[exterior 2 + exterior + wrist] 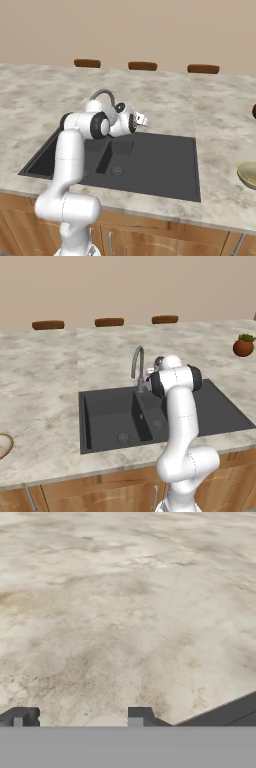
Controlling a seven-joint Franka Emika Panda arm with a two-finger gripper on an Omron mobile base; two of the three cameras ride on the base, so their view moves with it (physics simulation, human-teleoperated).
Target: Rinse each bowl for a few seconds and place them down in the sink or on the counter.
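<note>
A: Left to right, what's on the table (45,381)?

B: Far left edge in the left base view – a shallow bowl (4,445), brown rim, whitish inside, mostly cut off by the frame. It sits on the table, well apart from the sink (107,421).

A: Sink?

B: Dark, two basins, both bare. Curved grey tap (137,368) at the back edge, between the basins. Arm stands in front of the right half.

A: Tool?

B: Tool (143,119) is up behind the sink's back edge, near the tap, over the stone. In the hand view the fingertips (20,717) stand apart with bare table between them – released, nothing held. A corner of the sink shows at lower right there.

A: Second bowl?

B: Olive-tan bowl (248,174) at the right edge of the right base view, on the table right of the sink, partly cropped. Apart from the sink rim.

A: Anything else?

B: Potted plant (243,346) far right on the table, three brown stool tops (109,321) beyond the far edge.
</note>
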